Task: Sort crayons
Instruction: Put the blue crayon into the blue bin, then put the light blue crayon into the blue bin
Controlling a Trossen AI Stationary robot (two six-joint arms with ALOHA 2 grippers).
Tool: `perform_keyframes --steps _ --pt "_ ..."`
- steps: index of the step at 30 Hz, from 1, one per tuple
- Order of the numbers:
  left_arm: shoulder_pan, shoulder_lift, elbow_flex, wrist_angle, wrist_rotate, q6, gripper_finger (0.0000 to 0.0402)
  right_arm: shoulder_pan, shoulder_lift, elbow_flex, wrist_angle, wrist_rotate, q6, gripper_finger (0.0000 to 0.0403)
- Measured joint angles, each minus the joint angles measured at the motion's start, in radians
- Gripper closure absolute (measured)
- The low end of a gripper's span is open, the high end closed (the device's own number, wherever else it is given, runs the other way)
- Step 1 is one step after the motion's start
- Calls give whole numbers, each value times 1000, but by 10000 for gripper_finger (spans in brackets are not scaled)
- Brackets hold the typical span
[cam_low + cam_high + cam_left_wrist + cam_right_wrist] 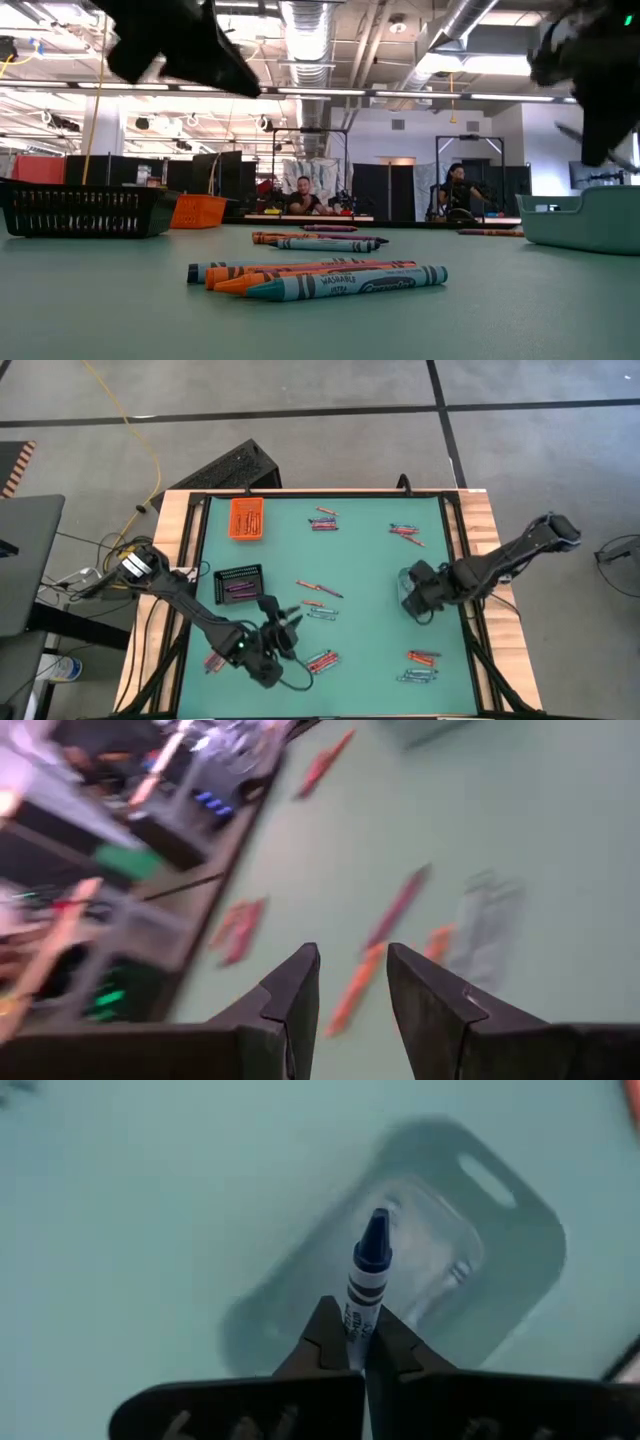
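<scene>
Right gripper pinching a blue crayon above the clear tray. Left gripper spread apart, empty, over scattered crayons.

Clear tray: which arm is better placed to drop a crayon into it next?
Right. The right gripper is shut on a blue crayon directly over the clear tray; the left gripper is open, empty, and far off.
</scene>
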Motion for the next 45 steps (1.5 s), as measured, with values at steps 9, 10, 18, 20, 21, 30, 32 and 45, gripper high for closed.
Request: perform_keyframes --steps 9,10,18,20,21,30,32,45 --pt "132 -228 -21 -459 -124 -97 292 -102 -108 -149 150 -92 17 397" --pt "143 -271 -45 -462 -141 -74 292 -99 -109 -160 161 -87 28 397" --pt "282 -767 -342 -196 150 225 292 -86 -87 -178 193 -72 51 368" --pt "320 -896 -416 3 369 366 292 -88 -81 -178 192 -72 61 356" --pt "340 -954 -450 104 484 423 292 -88 -80 -178 192 -72 63 350" --pt "424 -1229 -598 371 851 477 292 -115 -86 -175 187 -64 -5 292" --pt "424 -1234 -615 370 853 444 292 -125 -95 -160 181 -67 -50 283" --pt "423 -1140 -674 453 854 312 292 56 -71 -10 439 -106 -312 282"
